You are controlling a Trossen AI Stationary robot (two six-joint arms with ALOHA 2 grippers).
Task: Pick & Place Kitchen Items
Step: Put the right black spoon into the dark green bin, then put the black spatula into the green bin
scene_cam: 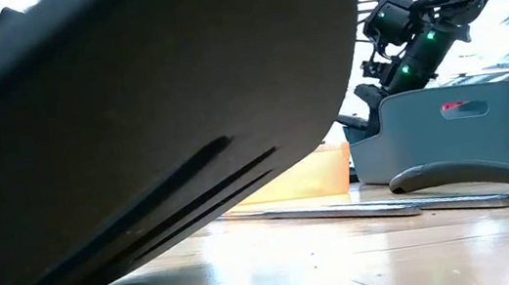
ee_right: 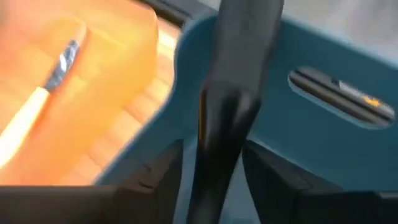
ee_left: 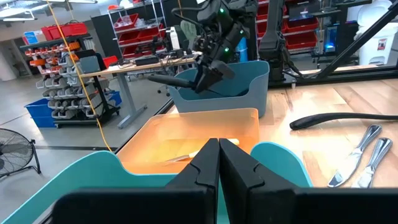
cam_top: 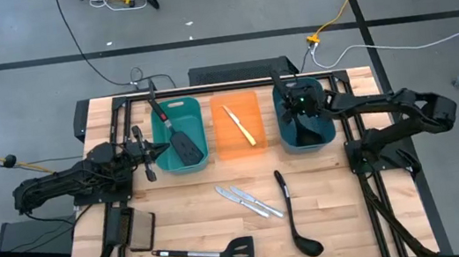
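My right gripper (cam_top: 301,101) hangs over the blue bin (cam_top: 330,133) at the far right, open around a black ladle (ee_right: 227,124) that reaches into the bin. My left gripper (ee_left: 219,163) is shut and empty at the teal bin's near-left wall (ee_left: 93,171). A black spatula (cam_top: 180,140) lies in the teal bin (cam_top: 195,106). A cream-handled knife (cam_top: 241,125) lies in the orange bin (cam_top: 225,151). Two silver knives (cam_top: 248,199), a second ladle (cam_top: 296,219) and a second spatula (cam_top: 221,254) lie flat on the table. My right gripper has the ladle's handle (ee_right: 219,134) between its two fingers, which lie across it. The fingers come from above, slanting down into the blue bin. The handle's free end (ee_left: 166,81) sticks out past the bin's rim. The ladle's bowl shows inside the bin.
A flat black pad (cam_top: 141,232) lies near the table's left front. The spatula's blade (scene_cam: 134,129) fills most of the low view. The three bins stand in a row along the far edge. Bare wood (cam_top: 186,205) shows between the bins and the loose utensils.
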